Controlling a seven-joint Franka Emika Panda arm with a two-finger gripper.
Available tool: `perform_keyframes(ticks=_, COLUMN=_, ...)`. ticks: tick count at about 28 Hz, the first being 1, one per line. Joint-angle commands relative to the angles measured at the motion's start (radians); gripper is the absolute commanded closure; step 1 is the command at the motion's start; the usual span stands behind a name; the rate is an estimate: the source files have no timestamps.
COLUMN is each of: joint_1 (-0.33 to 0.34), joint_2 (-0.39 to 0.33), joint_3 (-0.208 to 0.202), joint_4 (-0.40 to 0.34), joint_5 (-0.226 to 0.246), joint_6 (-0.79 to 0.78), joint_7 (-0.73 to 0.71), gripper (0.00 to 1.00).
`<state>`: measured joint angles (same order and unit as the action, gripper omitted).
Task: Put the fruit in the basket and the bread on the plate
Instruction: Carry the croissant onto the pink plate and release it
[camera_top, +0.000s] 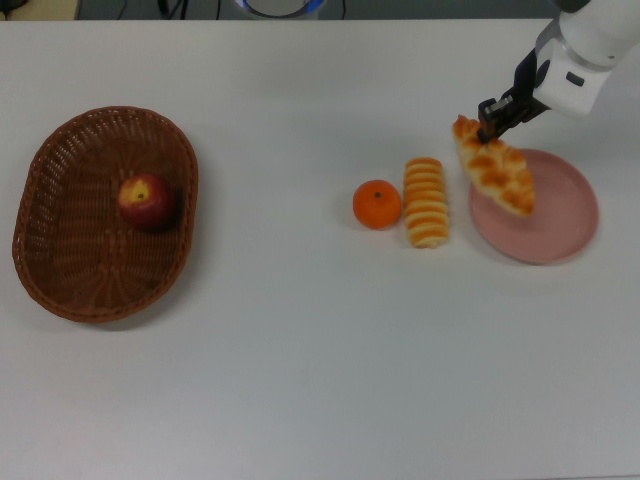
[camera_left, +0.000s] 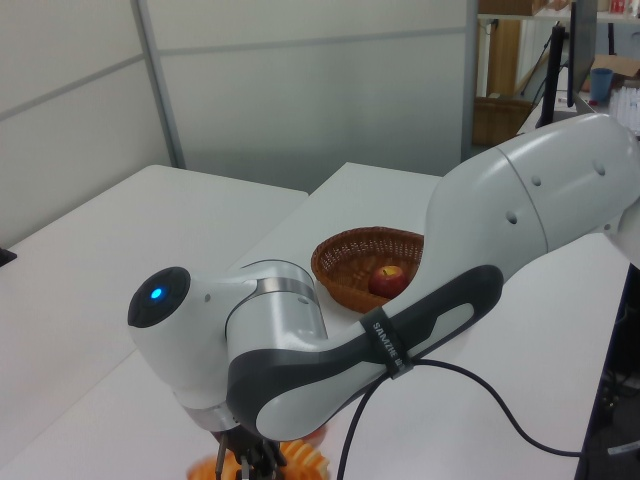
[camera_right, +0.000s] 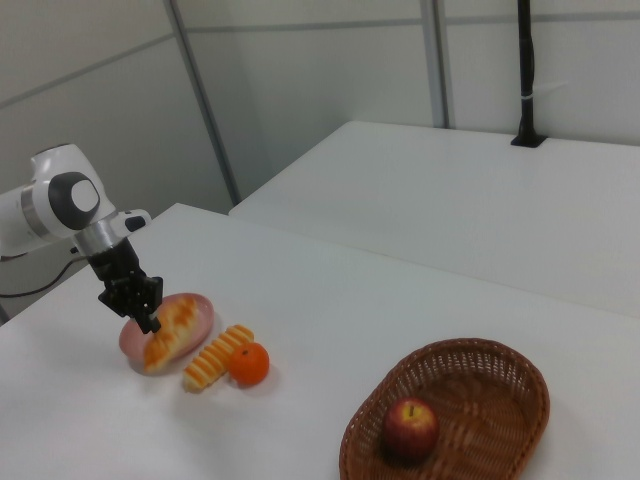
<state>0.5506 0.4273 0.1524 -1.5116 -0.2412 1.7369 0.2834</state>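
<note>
Carrying the braided loaf (camera_top: 494, 177) by its pointed upper end, the claw (camera_top: 490, 127) is starting to open on the bread and holds it tilted over the near edge of the pink plate (camera_top: 560, 225), at the top view's right. The loaf hangs slanting down toward the plate; whether its lower tip already touches the plate cannot be told.

The step in hand looks like placing the first of 2 breads. The next move probably calls for letting go of the loaf, then going to the striped roll.

The loaf is golden-brown with pale, glossy braided lobes. The striped roll (camera_top: 426, 201), ridged in orange and cream, lies on the white surface (camera_top: 320, 370) just beside the plate, with the mandarin (camera_top: 377, 204) right next to it on its other side. Both await moving.

Well apart, at the top view's left, the brown wicker basket (camera_top: 60, 280) already holds the red apple (camera_top: 144, 200), so 1 of 2 fruits is in place.
</note>
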Motion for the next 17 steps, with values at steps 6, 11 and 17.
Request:
perform_keyframes(ticks=6, joint_1=0.000, joint_2=0.010, joint_3=-0.007, joint_4=0.002, joint_5=-0.021, joint_6=0.018, joint_7=-0.015, gripper=0.08)
perform_keyframes(ticks=11, joint_1=-0.011, joint_2=-0.008, joint_3=-0.017, joint_4=0.002, joint_5=-0.021, joint_6=0.001, joint_7=-0.018, gripper=0.00)
perform_keyframes(ticks=17, joint_1=-0.070, joint_2=-0.051, joint_3=-0.059, joint_4=0.002, joint_5=-0.017, joint_6=-0.036, joint_7=-0.029, gripper=0.00)
